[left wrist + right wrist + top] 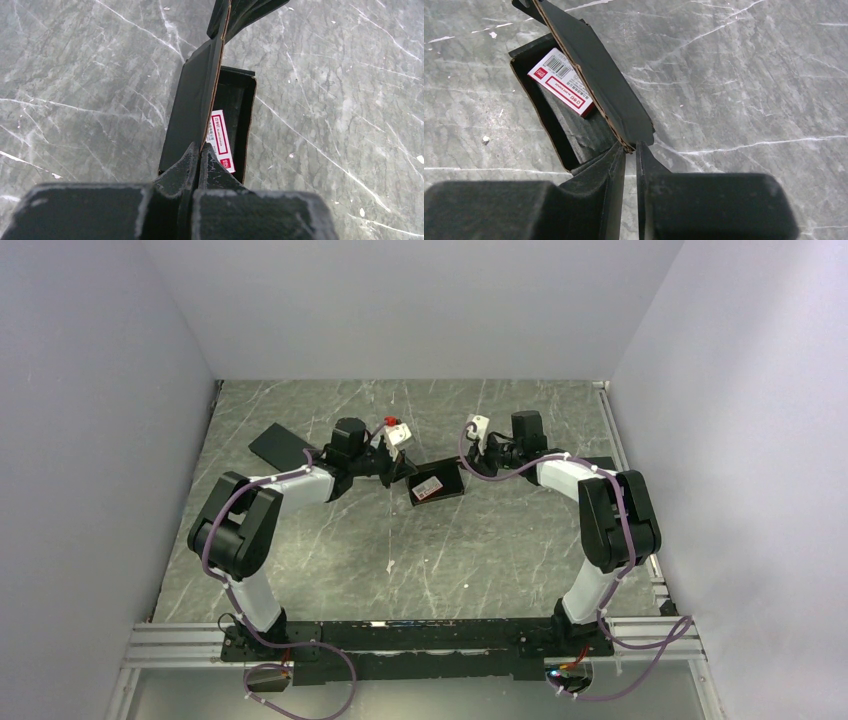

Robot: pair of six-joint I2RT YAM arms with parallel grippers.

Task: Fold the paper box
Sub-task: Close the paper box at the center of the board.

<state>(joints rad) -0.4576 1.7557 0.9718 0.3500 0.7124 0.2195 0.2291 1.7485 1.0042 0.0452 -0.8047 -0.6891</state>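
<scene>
Right now the paper box [436, 486] sits near the middle of the grey marbled table [500, 560], between the two wrists and a little nearer the left one. Its tray rests flat on the table, open side up. The lid panel stands up from one long side, roughly upright (the raw brown cardboard edge shows along it in both wrist views).

The left gripper [200, 150] is closed tight. The lower edge of the lid runs straight into the seam between its fingers, so it is pinching the box there.

The right gripper [630, 150] is not fully closed, and a thin slit shows between its jaws. A corner of the lid reaches the mouth of that slit and touches the tip of one finger. I cannot tell whether the card is actually clamped.

Inside the tray a small carton [561, 82] with a red-and-white label and a barcode lies flat near the left end.

Well off toward the far left of the table lies a flat black slab [279, 446], apart from the box.
</scene>
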